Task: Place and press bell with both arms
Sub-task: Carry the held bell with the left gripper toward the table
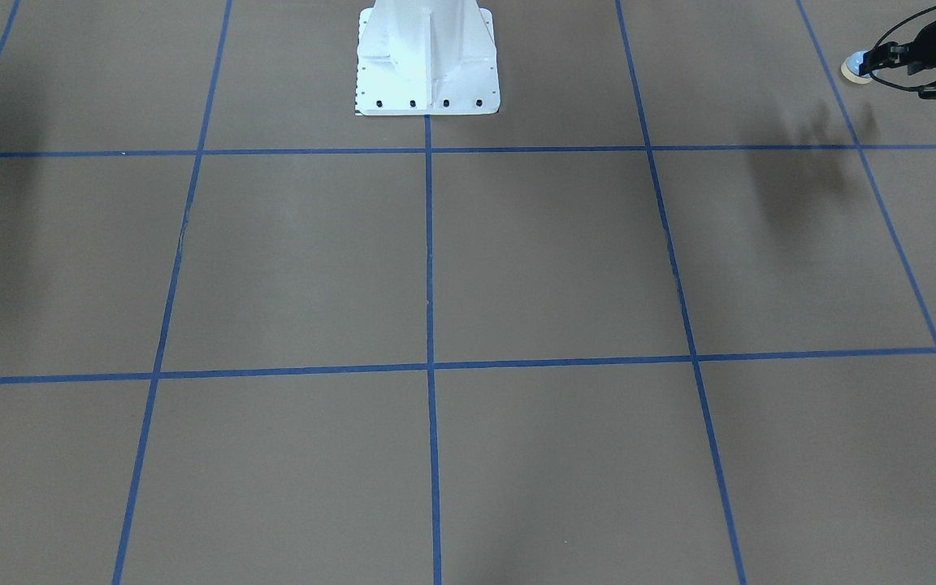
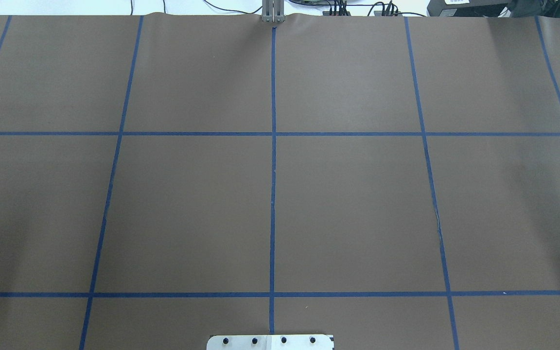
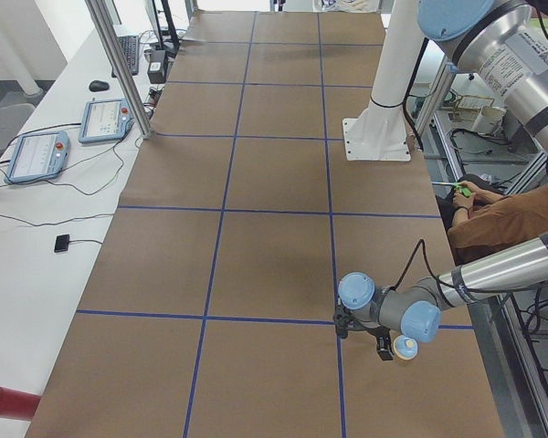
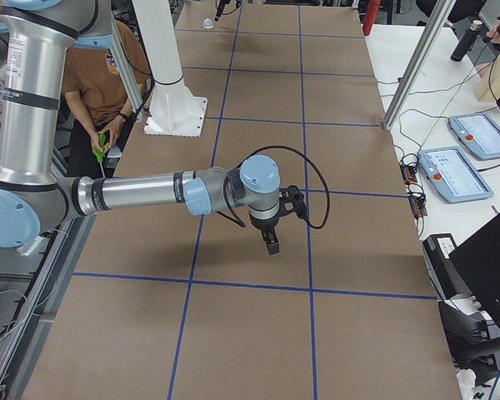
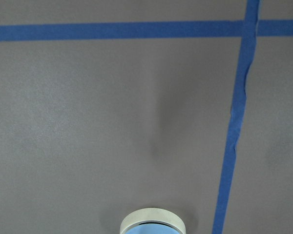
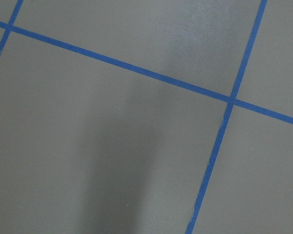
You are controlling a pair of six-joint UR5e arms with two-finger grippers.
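Brown table [image 2: 358, 194], bell [image 5: 152, 222] partly cropped

Pedestal [image 1: 427, 61] blocks robot-side centre; mat [image 1: 549, 260] beyond seemingly open for passage.

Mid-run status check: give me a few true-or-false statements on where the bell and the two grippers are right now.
1. The bell is at the tip of the left gripper. True.
2. The right gripper holds the bell. False: it points down over the table with no bell at it; the bell is at the far end, by the left gripper.
3. The overhead view shows both grippers. False: neither is in it, only the table and the pedestal base plate.
4. Blue tape lines divide the brown table into squares. True.
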